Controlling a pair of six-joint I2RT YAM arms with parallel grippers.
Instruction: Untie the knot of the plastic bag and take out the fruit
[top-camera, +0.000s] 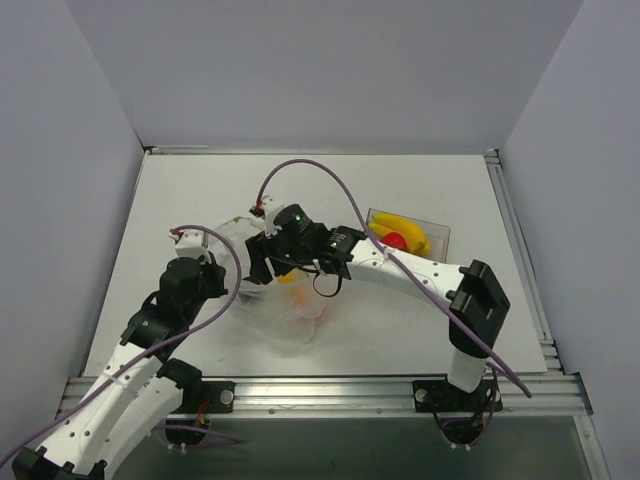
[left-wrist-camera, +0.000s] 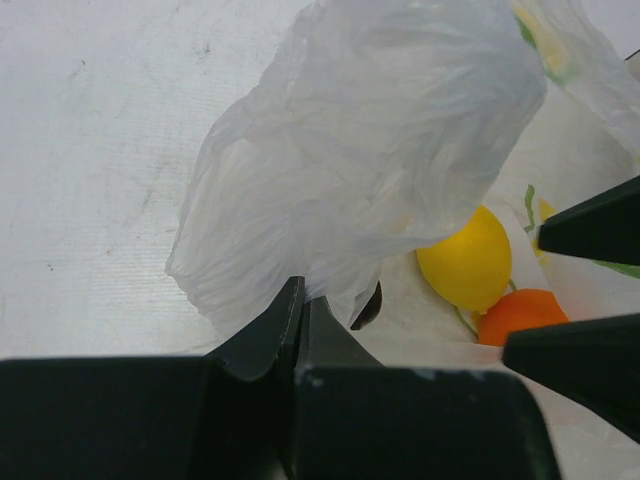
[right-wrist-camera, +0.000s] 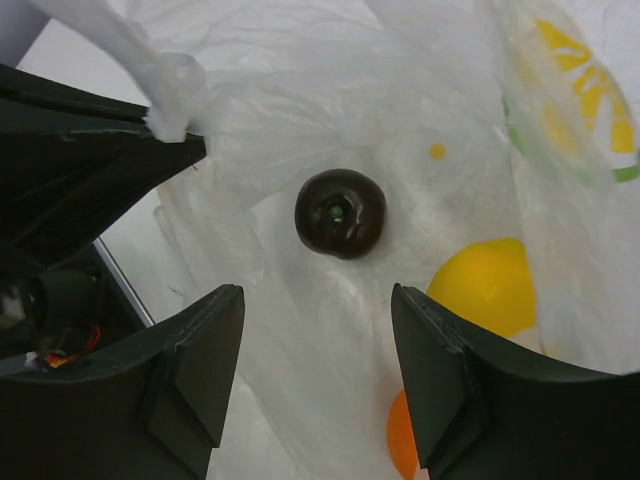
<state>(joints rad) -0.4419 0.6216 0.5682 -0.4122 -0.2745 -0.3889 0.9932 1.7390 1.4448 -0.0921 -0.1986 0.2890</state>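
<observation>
Pinching a bunched fold of the plastic bag (left-wrist-camera: 370, 150), the left claw (left-wrist-camera: 300, 298) has its jaws shut tight on the film (whether that lump is the tied part, I can't quite make out). Over the bag's open mouth hangs the right claw (right-wrist-camera: 320, 335), jaws standing apart, nothing between them. Dead ahead of its fingertips, centred on the gap, lies the dark purple-black ball (right-wrist-camera: 340, 213) on the plastic. Beside the finger on the right of its own view sits the yellow ball (right-wrist-camera: 485, 290), and tucked just under that, the orange ball (right-wrist-camera: 405, 440)
</observation>
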